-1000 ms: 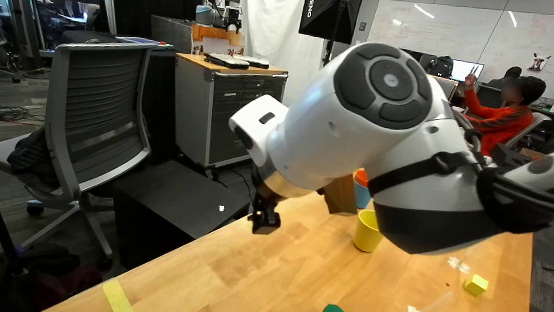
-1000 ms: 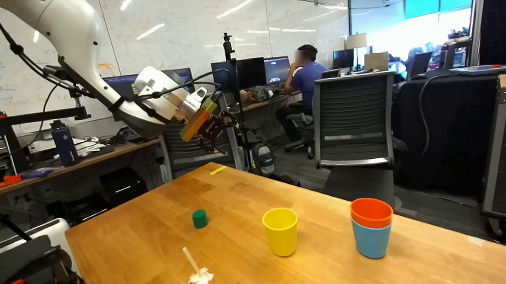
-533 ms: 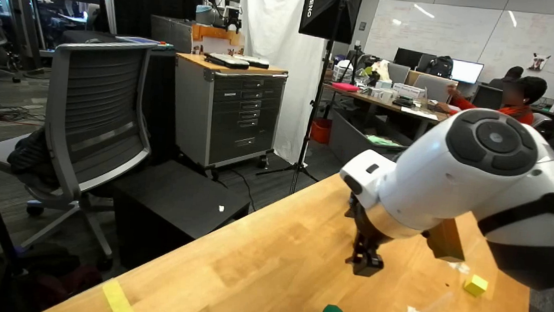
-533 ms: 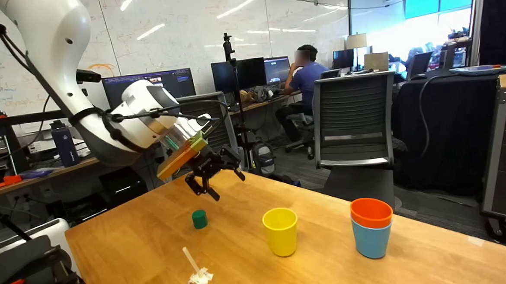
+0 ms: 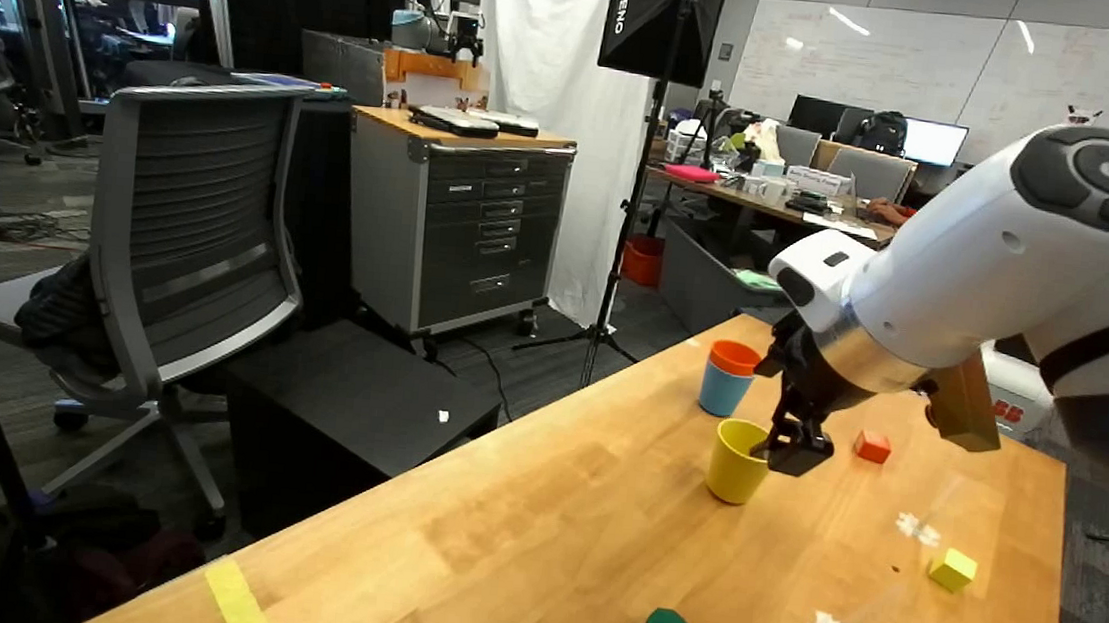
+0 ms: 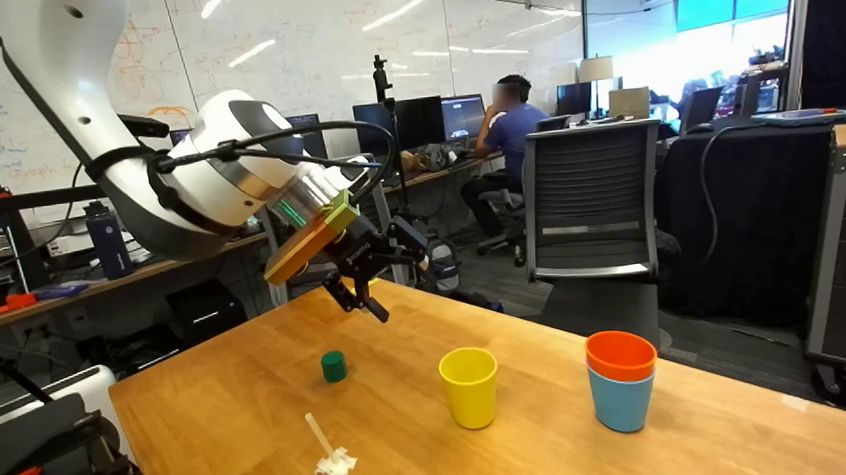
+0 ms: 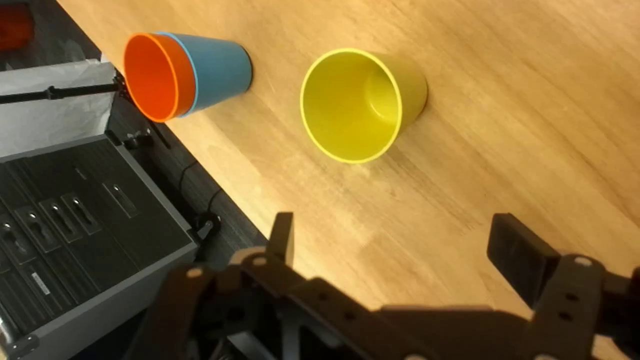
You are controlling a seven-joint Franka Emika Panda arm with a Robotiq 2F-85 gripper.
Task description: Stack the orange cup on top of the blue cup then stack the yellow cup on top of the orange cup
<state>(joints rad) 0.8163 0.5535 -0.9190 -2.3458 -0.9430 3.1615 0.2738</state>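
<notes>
The robot arm (image 5: 1011,261) has moved its gripper (image 6: 400,286) up a bit in both exterior views since half a second ago. The gripper's fingers (image 7: 522,257) are spread wide apart, over the table (image 6: 243,406). The orange cup (image 6: 622,367), top poking out, sits inside the blue cup (image 6: 623,402). On the table, the yellow cup (image 6: 471,396) stands upright between them and a green block (image 6: 334,367).

The orange cup (image 6: 621,361), light-blue cup (image 6: 623,402), yellow cup (image 6: 471,394) and dark-green block (image 6: 334,367) are plain — the table (image 6: 243,392) is tan with streaky brown grain — the gripper (image 7: 392,237) black.
</notes>
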